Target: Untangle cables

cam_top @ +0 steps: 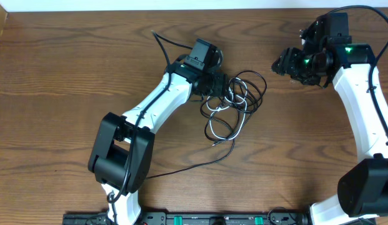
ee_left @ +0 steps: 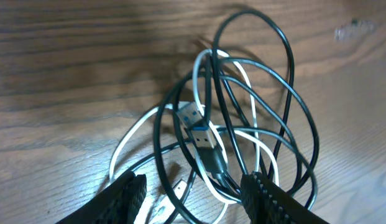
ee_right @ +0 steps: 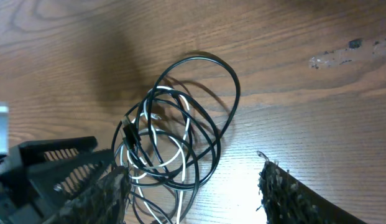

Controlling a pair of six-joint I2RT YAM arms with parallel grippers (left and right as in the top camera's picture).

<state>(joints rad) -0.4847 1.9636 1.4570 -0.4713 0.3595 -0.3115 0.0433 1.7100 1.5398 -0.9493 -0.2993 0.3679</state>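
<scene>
Nearest the robot's side of the cables (cam_top: 237,100), one black cord (cam_top: 194,165) trails out of the knot and runs loose across the bench (cam_top: 69,62). It looks like a free tail that could be drawn clear.

At the knot's left edge sits the left claw (ee_left: 196,199). Its jaws are about half open, one on each side of several strands but closed on none. That placement suggests it is lined up to pinch a strand or pin the bundle down. Just ahead of its fingers, inside the knot, a silver plug (ee_left: 193,115) with a blue insert lies threaded through black loops. A white cord (ee_left: 123,143) curves around and under them, so the plug would snag if pulled straight.

Beyond the plug, the larger black loops fan out flat toward the knot's far side.

Off the knot's right side hangs the right claw (ee_right: 193,180). It is partly open, empty, and clear of the cords, probably waiting to take an outer loop once the left claw has anchored the bundle.
</scene>
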